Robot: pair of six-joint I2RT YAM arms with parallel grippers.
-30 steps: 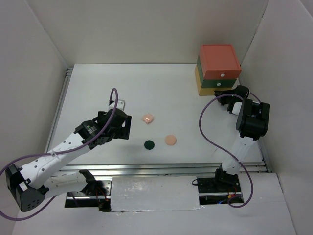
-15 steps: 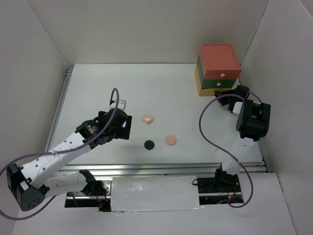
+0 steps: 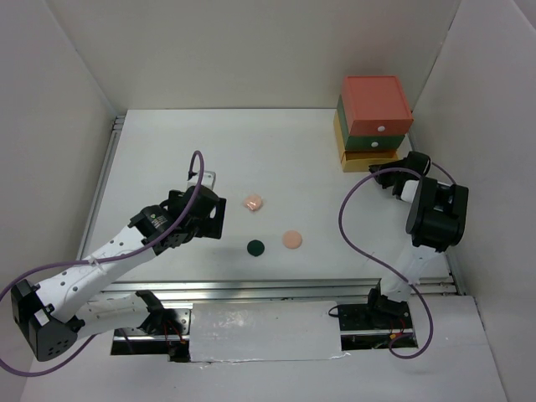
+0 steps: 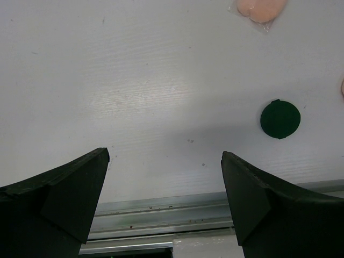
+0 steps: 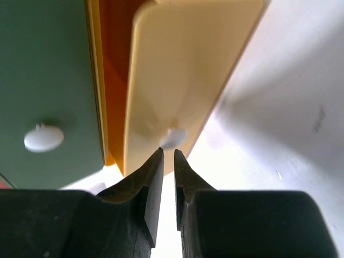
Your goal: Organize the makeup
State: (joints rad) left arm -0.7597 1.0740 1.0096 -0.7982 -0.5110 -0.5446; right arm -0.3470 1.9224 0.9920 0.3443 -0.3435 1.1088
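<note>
Plainly, the job is sitting only partway along. The right gripper (image 5: pixel 167 153) is reaching to the bottom, yellow drawer (image 5: pixel 183 70) of the drawer box (image 3: pixel 374 117). Its fingers are squeezed to a thin slit with the tips at the white knob (image 5: pixel 173 137), apparently pinching it. The drawer front is standing slightly out from the stack, so opening it looks to be the step in hand. The left gripper (image 4: pixel 164 156) is hovering above the table (image 3: pixel 167 142), fingers spread wide and carrying nothing. Three pieces of makeup are lying loose mid-table, well apart from the box: the pink compact (image 3: pixel 253 203), the peach compact (image 3: pixel 291 239) and the dark-green compact (image 3: pixel 255 247). All three are waiting to be put away. No other makeup is showing, and whether any is lying inside the drawers cannot be told.
</note>
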